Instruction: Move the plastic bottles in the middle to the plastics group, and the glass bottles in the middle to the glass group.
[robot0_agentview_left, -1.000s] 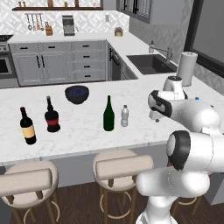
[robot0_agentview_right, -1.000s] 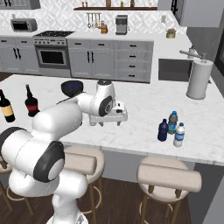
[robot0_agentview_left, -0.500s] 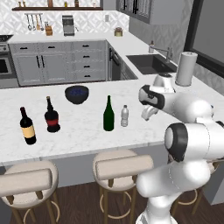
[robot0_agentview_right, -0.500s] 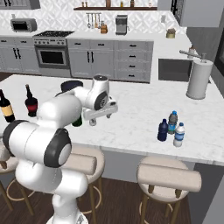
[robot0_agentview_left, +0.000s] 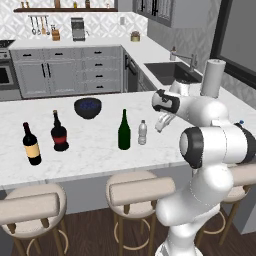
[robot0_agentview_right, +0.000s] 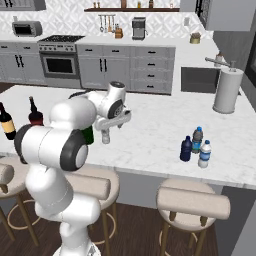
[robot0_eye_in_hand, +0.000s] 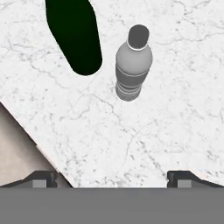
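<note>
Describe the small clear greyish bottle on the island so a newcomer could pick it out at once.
Start at the white marble island counter with the stools along its front edge. Near its middle stands a tall dark green glass bottle; the small clear greyish plastic bottle stands just beside it, on the arm's side. It is about half the green bottle's height, pale and see-through, with ribbed sides.

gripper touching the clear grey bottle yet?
Apart. In the hand view the clear grey bottle stands upright on bare marble well ahead of the open fingertips, beside the green glass bottle.
</note>
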